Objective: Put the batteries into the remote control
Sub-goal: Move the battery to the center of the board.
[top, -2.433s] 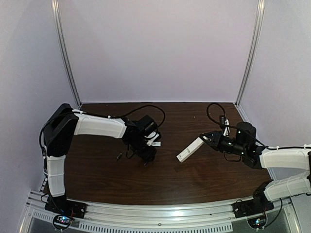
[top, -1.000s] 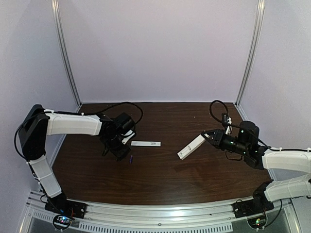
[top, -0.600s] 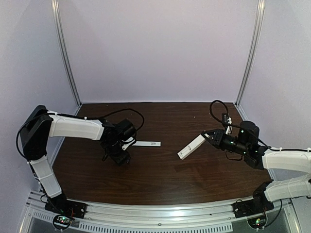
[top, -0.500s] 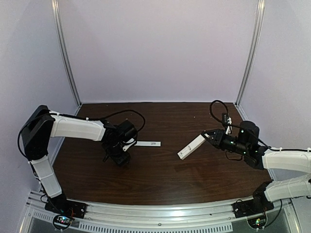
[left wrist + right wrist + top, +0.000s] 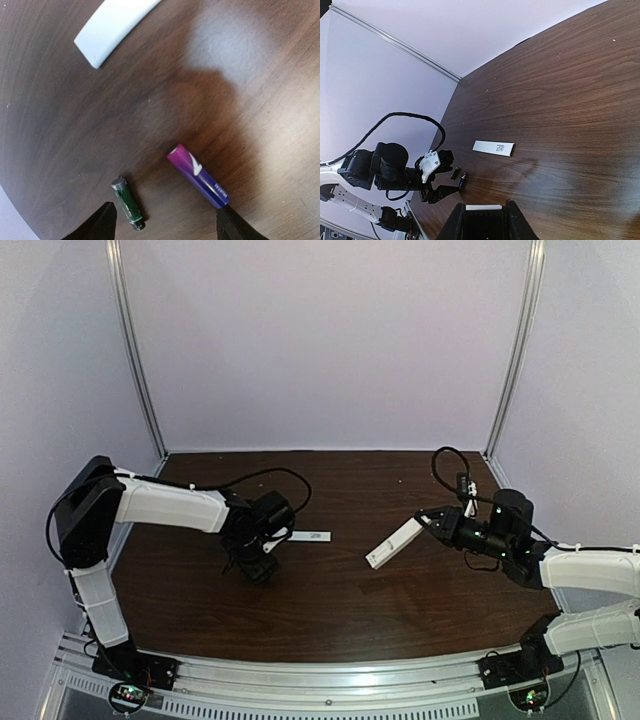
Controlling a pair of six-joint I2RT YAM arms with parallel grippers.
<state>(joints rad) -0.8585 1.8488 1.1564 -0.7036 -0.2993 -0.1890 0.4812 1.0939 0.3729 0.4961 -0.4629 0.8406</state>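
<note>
While the left tool (image 5: 167, 227) hangs wide open just above the desk (image 5: 260, 75), the purple battery (image 5: 199, 176) and dark battery (image 5: 127, 204) lie near each other under its gap; closing could trap both or roll one away. At right, the right tool (image 5: 422, 525) clamps the remote control (image 5: 392, 544).

Purple-blue battery (image 5: 199, 176) and dark green battery (image 5: 128, 204): slim cylinders lying flat, near each other, not touching. Remote control (image 5: 392, 543): slim white bar, tilted, one end clamped in right gripper (image 5: 424, 524).
</note>
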